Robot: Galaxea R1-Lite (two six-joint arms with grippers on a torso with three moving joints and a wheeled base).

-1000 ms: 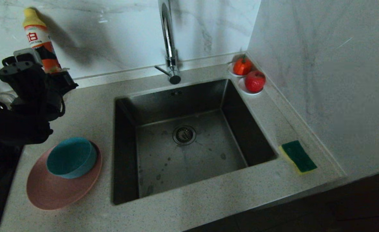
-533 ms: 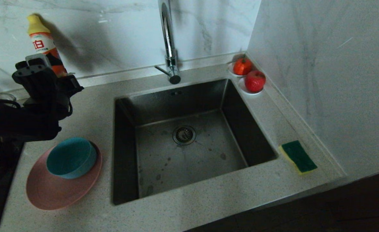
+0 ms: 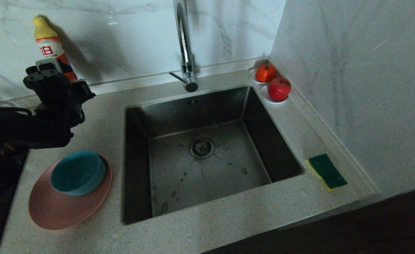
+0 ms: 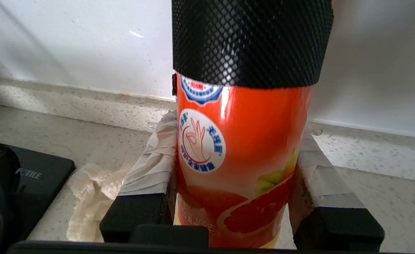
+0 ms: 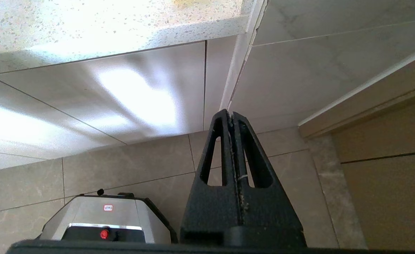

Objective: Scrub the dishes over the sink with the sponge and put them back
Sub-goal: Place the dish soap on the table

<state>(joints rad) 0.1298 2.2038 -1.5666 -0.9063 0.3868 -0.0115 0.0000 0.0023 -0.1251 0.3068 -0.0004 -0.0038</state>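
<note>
The teal bowl [image 3: 77, 172] sits inside the pink plate [image 3: 52, 211] on the counter left of the sink [image 3: 193, 106]. The sponge [image 3: 326, 171] lies green side up on the counter to the right of the sink. My left gripper [image 3: 64, 83] hovers at the back left of the counter, behind the dishes. It is shut on an upright orange detergent bottle [image 3: 48, 44] with a yellow cap. In the left wrist view the bottle [image 4: 242, 148] fills the gap between the taped fingers [image 4: 150, 158] of the left gripper [image 4: 233, 141]. My right gripper [image 5: 231, 114] hangs parked in front of the counter, higher than its top, shut and empty.
A tall chrome faucet [image 3: 184, 38] rises behind the sink. Two white saucers with red fruit [image 3: 279, 88] stand at the back right corner, against the side wall. A black cooktop [image 4: 34, 176] and a crumpled cloth [image 4: 90, 190] lie on the counter's far left.
My left gripper has carried the detergent bottle to the right and slightly lower along the back of the counter. The dishes, sponge and right arm have stayed put.
</note>
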